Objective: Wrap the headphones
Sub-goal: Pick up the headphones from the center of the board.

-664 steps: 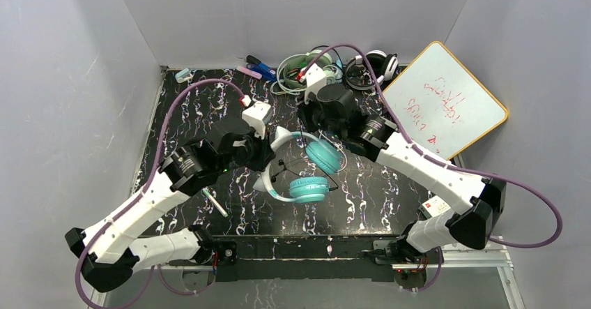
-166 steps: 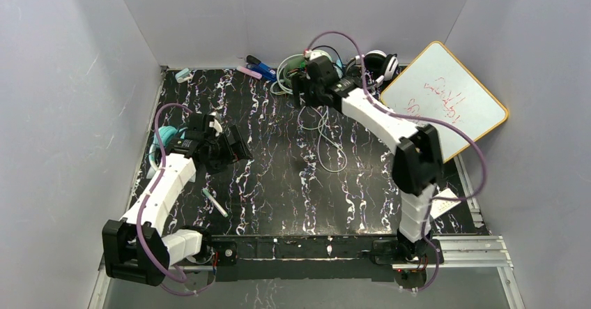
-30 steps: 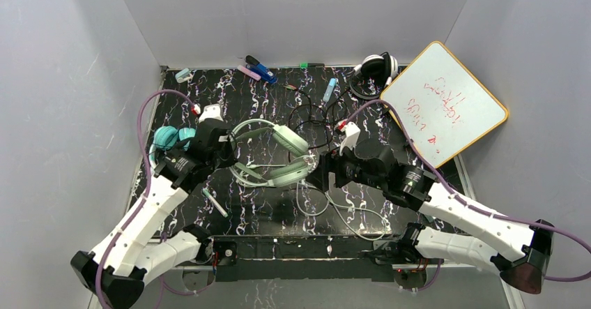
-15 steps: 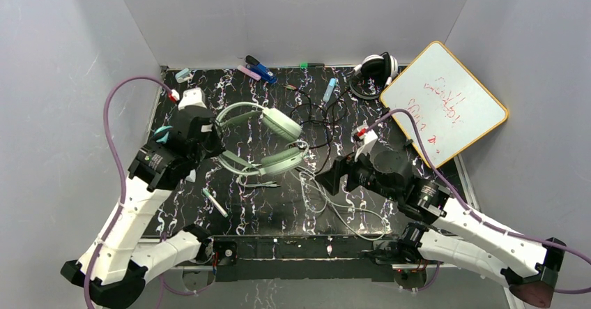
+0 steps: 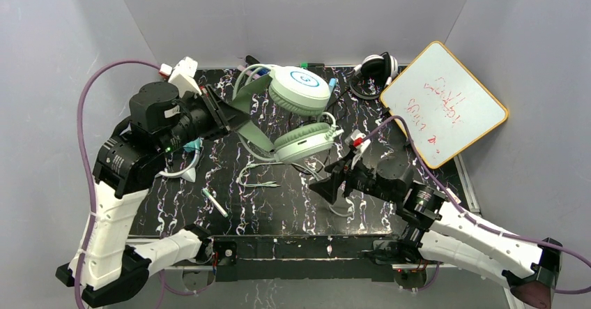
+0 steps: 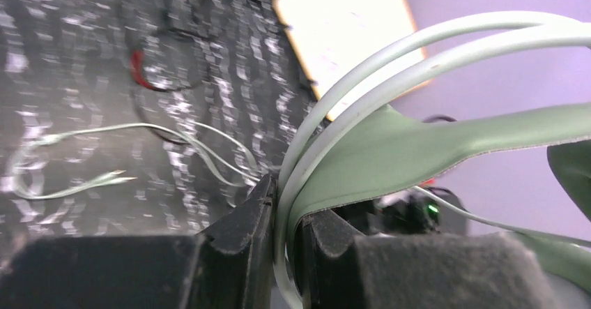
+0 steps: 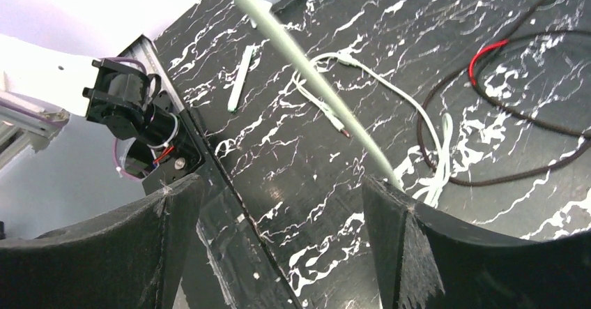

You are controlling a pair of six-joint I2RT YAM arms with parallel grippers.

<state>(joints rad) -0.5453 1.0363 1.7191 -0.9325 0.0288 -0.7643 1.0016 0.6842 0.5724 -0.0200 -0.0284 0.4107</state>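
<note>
The left gripper (image 5: 224, 116) is closed tight on the band of the mint-green headphones (image 5: 300, 91) and holds them above the table (image 5: 279, 208) — both cups are in the air. Their pale cable (image 7: 306, 65) runs down between the fingers of the right gripper (image 7: 282, 183), which stand wide apart — not closed on it.
</note>
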